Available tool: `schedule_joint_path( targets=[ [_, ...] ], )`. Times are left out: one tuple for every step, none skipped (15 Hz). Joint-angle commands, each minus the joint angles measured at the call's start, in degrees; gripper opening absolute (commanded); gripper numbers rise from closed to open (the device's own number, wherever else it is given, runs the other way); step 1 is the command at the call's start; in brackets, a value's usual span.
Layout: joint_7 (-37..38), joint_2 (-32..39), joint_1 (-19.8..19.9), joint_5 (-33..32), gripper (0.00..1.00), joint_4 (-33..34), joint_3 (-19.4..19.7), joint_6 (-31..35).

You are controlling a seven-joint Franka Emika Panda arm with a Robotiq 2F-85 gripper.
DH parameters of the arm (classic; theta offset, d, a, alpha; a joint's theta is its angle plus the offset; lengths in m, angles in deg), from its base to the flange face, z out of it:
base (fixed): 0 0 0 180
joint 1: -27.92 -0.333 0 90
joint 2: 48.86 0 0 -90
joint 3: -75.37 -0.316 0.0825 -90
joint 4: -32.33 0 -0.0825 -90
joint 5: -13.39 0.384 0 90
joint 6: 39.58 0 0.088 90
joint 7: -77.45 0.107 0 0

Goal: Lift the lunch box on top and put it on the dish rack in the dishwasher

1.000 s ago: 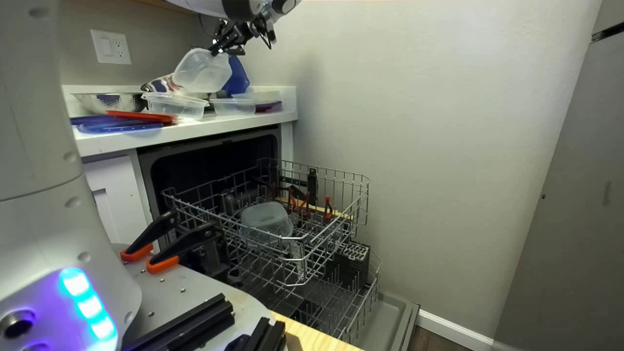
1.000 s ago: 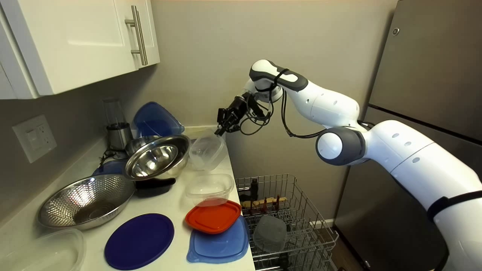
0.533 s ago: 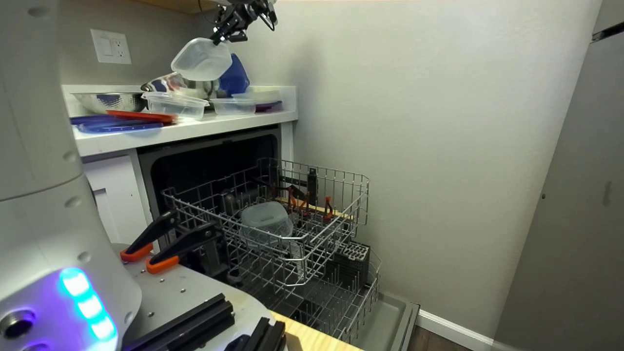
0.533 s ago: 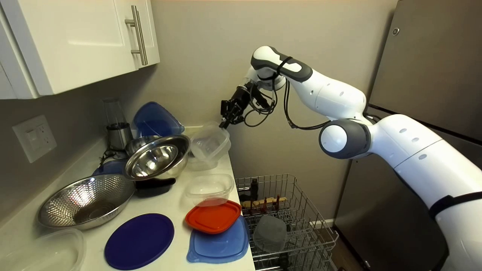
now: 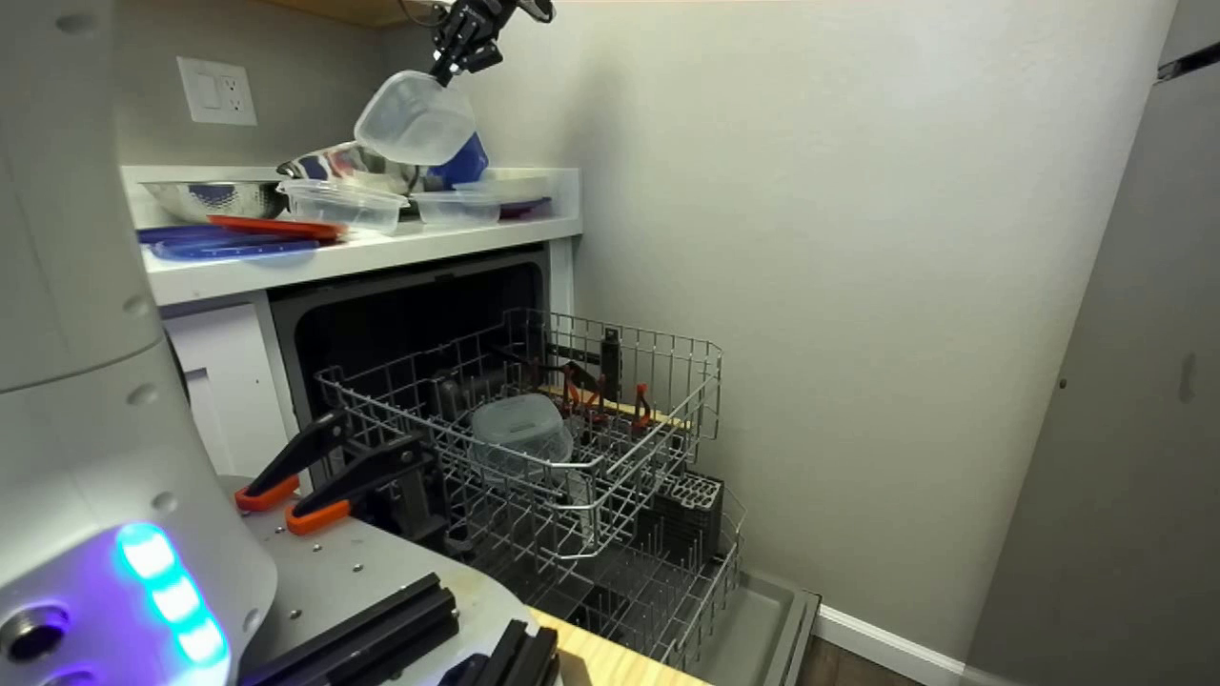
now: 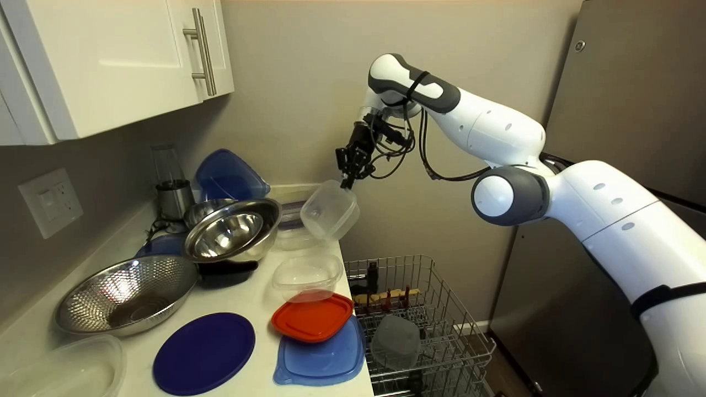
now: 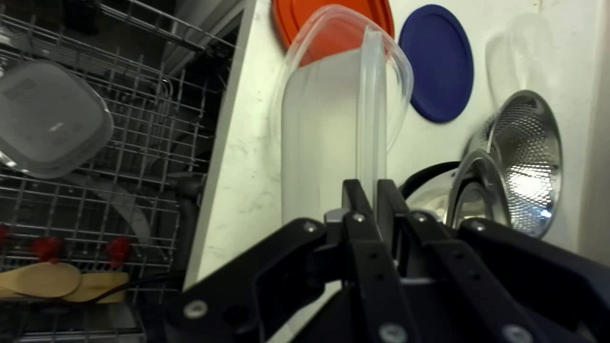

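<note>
Lunch box (image 5: 415, 119) now higher — end effector (image 7: 368, 185) clamped on its rim, blue object (image 5: 465, 164) partly hidden behind in an exterior view

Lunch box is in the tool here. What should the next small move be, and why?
Probably a sideways shift, at height, past the edge of the counter: the tool is shut on the rim of the lunch box, the wrist view shows counter behind it, and the pulled-out dish rack lies lower, beyond that edge.

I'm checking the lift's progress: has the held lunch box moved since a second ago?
Yes: in an exterior view, the lunch box has moved up and farther right of the outlet plate.
</note>
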Motion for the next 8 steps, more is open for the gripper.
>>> schedule_joint_path(
  targets=[
    [3.9,-3.6,-0.9,-5.2,0.02,-3.4,3.0,-4.1],
    [4.6,-3.7,-1.3,-6.4,0.01,-3.4,3.7,-5.3],
    [5.5,-3.8,-1.8,-7.6,0.02,-3.5,4.5,-6.4],
    [6.3,-3.8,-2.3,-8.8,0.01,-3.4,5.3,-7.6],
    [7.0,-3.7,-2.9,-10.0,0.01,-3.3,6.1,-8.7],
    [7.8,-3.5,-3.4,-11.2,0.01,-3.2,6.9,-9.9],
    [8.3,-3.2,-4.0,-12.5,0.02,-2.9,7.8,-11.1],
    [8.6,-2.9,-4.7,-14.0,0.02,-2.5,8.8,-12.2]
  ],
)
